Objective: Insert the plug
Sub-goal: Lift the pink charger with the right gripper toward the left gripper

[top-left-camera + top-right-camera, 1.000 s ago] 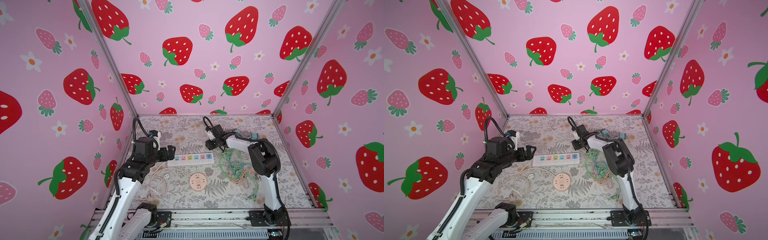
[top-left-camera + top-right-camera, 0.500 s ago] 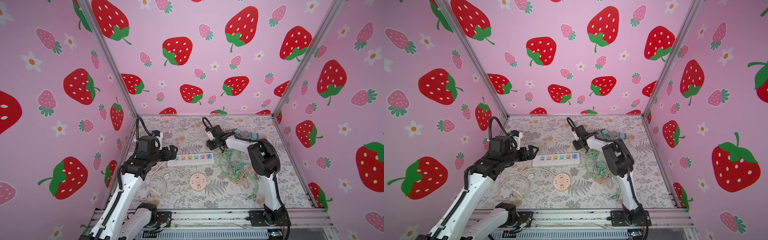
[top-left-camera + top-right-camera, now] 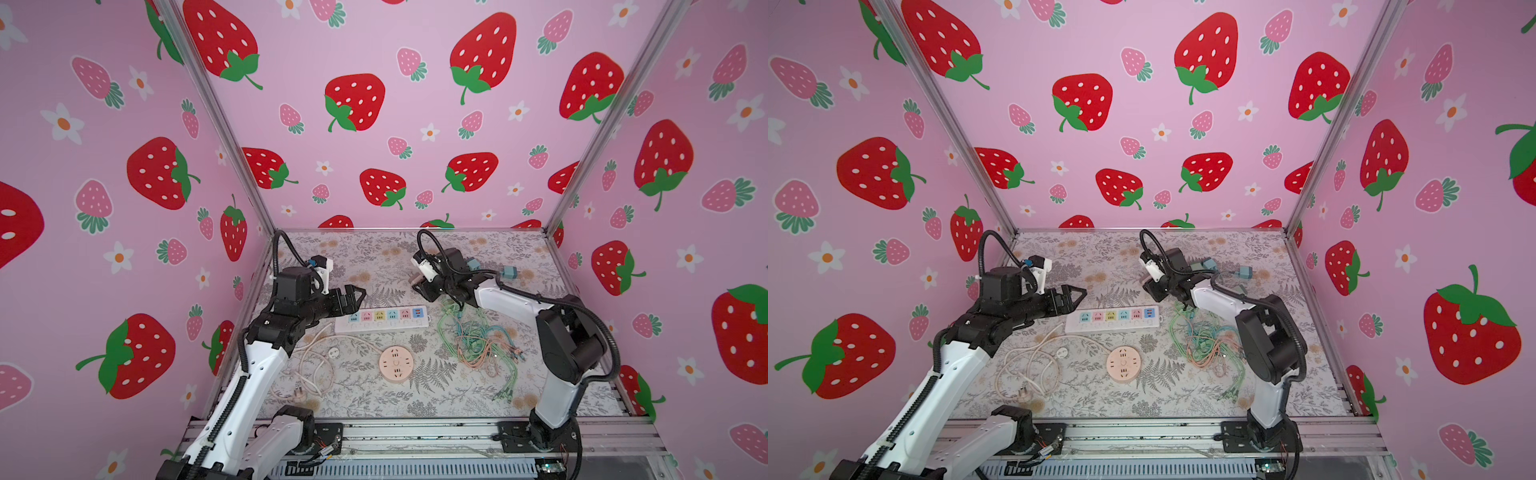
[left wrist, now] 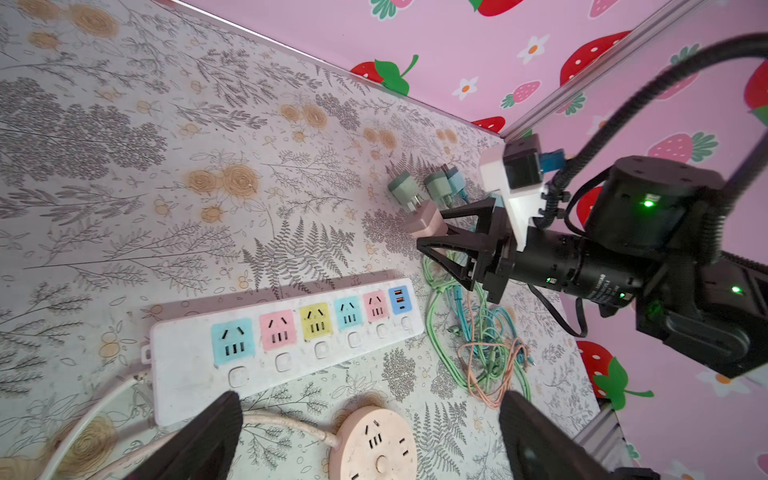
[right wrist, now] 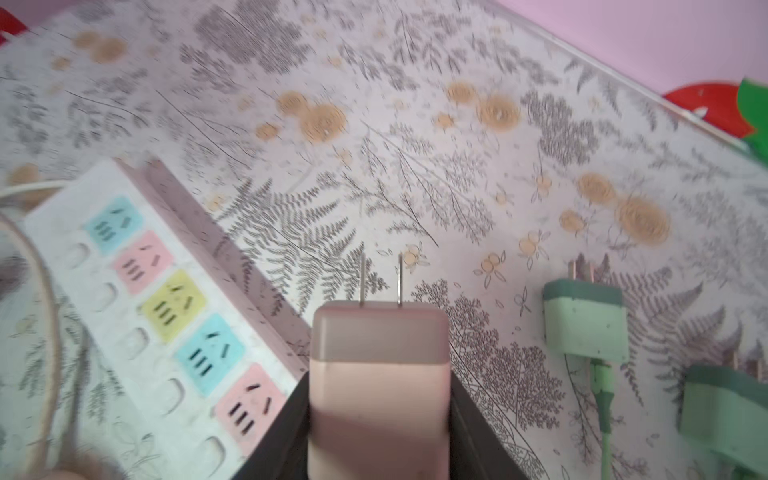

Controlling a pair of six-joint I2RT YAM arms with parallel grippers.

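My right gripper (image 5: 378, 419) is shut on a pink plug (image 5: 378, 365) whose two metal prongs point away from the camera. In both top views the plug (image 3: 415, 279) (image 3: 1147, 283) hangs well above the mat, behind the right end of the white power strip (image 3: 381, 319) (image 3: 1113, 318). The strip has several coloured sockets (image 5: 158, 316) (image 4: 286, 332). My left gripper (image 3: 359, 295) (image 3: 1079, 293) is open and empty over the strip's left end. In the left wrist view, its fingers (image 4: 208, 440) frame the mat.
A round pink socket (image 3: 395, 364) (image 4: 374, 444) with a pale cord (image 3: 316, 365) lies in front of the strip. Tangled green and orange cables (image 3: 478, 340) lie right of it. Green plugs (image 5: 582, 320) (image 4: 405, 189) lie beside the held plug.
My right gripper's jaws have narrowed onto the pink plug. My left gripper has moved a little to the right, toward the strip, and stays open.
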